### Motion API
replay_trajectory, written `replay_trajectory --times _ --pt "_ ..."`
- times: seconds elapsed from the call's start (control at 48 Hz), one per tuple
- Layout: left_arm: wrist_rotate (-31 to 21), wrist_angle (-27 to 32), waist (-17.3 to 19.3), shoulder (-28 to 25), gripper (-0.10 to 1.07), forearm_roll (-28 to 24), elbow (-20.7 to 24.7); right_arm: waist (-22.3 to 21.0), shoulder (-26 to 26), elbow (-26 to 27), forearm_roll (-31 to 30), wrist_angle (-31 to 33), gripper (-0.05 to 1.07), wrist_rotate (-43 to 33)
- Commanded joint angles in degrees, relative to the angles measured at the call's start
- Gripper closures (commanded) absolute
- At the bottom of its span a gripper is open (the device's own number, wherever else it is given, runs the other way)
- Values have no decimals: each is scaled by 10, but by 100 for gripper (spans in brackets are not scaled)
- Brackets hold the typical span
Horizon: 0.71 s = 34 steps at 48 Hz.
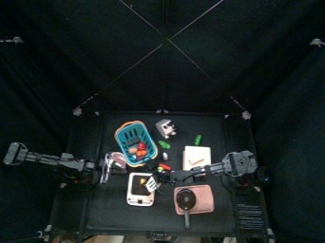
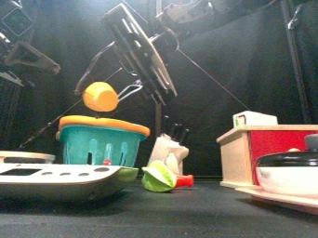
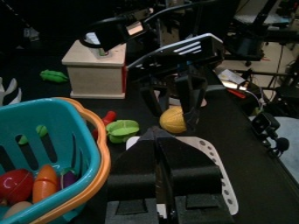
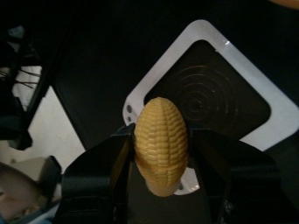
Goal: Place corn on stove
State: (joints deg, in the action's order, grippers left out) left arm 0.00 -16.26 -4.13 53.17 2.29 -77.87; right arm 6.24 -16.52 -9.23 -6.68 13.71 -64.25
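Right gripper (image 4: 162, 179) pinches the yellow plastic corn cob (image 4: 160, 143) between its jaws, held above the white rounded toy stove (image 4: 251, 83).

Risk: released from this height, the cob may roll off the dark burner.

Teal basket with orange rim (image 3: 47, 149) holds a red toy and an orange one.

Left gripper (image 3: 176, 188) rests beside it, jaws nearly closed, empty.

yellow corn (image 4: 160, 144), white stove (image 4: 208, 94) with dark ringed burner, teal basket (image 2: 103, 144) with orange rim

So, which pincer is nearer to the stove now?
Right. The right pincer hangs just above the stove, holding the corn. The left pincer rests off to the stove's side.
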Motion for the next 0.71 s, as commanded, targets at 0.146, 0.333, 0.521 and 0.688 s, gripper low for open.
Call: replay_trajectory --times 0.146,0.333,0.521,0.688 --pt "-1 -3 -2 -1 67 7 14 1 -11 11 -16 -77 47 -98" --pt "-1 -4 -2 -1 67 8 14 1 -16 20 -45 -60 47 -149" --pt "-1 -4 -3 -1 67 8 14 -2 3 27 -80 49 47 -207" --pt "2 -3 -3 0 67 6 18 1 -2 59 -156 134 47 -301"
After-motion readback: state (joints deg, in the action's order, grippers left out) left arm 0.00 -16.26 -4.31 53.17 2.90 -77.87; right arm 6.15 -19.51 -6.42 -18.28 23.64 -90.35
